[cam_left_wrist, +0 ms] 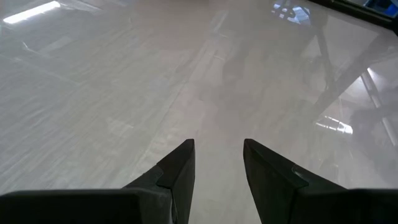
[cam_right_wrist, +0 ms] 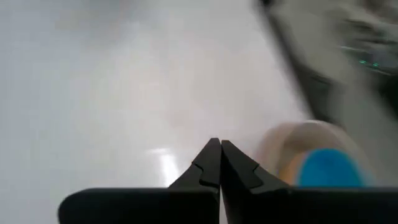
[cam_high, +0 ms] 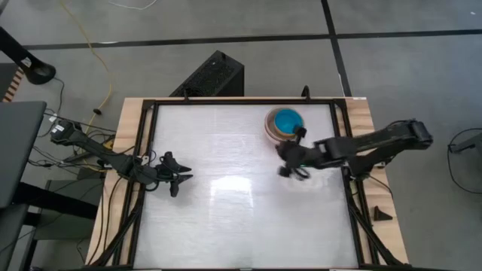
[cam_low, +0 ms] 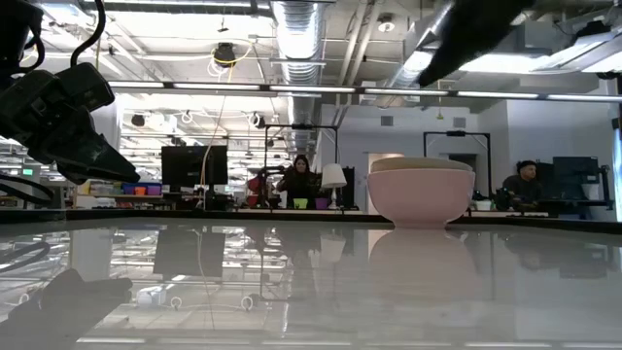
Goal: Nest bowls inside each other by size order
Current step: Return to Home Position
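A stack of nested bowls (cam_high: pixel 285 123) stands on its base at the table's far right part. Its outer bowl is pale, with a salmon-orange rim inside it and a blue bowl in the middle. It also shows in the low view (cam_low: pixel 420 194) and in the right wrist view (cam_right_wrist: pixel 317 163). My right gripper (cam_high: pixel 288 167) is shut and empty, just on the near side of the stack; its closed tips show in its wrist view (cam_right_wrist: pixel 219 160). My left gripper (cam_high: pixel 181 178) is open and empty over the table's left part (cam_left_wrist: pixel 217 158).
The white glossy tabletop (cam_high: pixel 233 196) has a dark frame along its edges (cam_high: pixel 143 181). A black box (cam_high: pixel 211 75) stands beyond the far edge. People sit at desks in the room behind (cam_low: pixel 296 180).
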`<state>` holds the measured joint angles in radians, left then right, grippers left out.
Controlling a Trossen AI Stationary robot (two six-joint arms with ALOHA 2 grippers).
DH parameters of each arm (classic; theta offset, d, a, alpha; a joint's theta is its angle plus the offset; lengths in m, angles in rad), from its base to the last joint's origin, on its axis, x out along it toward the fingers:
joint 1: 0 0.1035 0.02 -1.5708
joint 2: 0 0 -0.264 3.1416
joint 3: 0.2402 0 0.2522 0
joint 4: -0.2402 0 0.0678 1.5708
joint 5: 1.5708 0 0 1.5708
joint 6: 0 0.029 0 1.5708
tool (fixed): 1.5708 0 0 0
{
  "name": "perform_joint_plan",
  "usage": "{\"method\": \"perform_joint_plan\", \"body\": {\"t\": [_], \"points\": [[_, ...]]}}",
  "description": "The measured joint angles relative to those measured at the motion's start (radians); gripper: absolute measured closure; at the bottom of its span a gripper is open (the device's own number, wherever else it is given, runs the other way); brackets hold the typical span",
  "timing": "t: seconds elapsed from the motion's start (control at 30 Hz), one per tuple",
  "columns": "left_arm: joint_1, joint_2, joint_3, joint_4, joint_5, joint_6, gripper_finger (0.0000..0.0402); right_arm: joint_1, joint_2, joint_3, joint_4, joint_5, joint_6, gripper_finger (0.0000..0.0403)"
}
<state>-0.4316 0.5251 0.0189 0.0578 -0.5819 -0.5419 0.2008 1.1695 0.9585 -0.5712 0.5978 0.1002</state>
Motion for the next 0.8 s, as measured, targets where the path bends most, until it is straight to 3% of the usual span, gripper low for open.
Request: {"method": "perform_joint_plan", "body": {"t": [0.1,0.17,0.37,0.53,0.67,0.8], "points": [[0.000,0.000,0.000,0.000,0.000,0.000,0.0276,0.036,-0.165,-0.062,-0.017,-0.234,-0.020,0.0376],[0.000,0.000,0.000,0.000,0.000,0.000,0.0276,0.055,-0.290,-0.151,0.060,-0.301,-0.019,0.0373],[0.000,0.000,0.000,0.000,0.000,0.000,0.0276,0.060,-0.639,-0.545,0.467,-0.345,-0.035,0.0375],[0.000,0.000,0.000,0.000,0.000,0.000,0.0276,0.038,-0.861,-0.809,0.699,-0.379,0.053,0.0376],[0.000,0.000,0.000,0.000,0.000,0.000,0.0276,0.032,-0.985,-0.940,0.761,-0.412,0.069,0.0376],[0.000,0.000,0.000,0.000,-0.001,0.000,0.0276,0.033,-1.054,-0.949,0.676,-0.421,0.091,0.0376]]}}
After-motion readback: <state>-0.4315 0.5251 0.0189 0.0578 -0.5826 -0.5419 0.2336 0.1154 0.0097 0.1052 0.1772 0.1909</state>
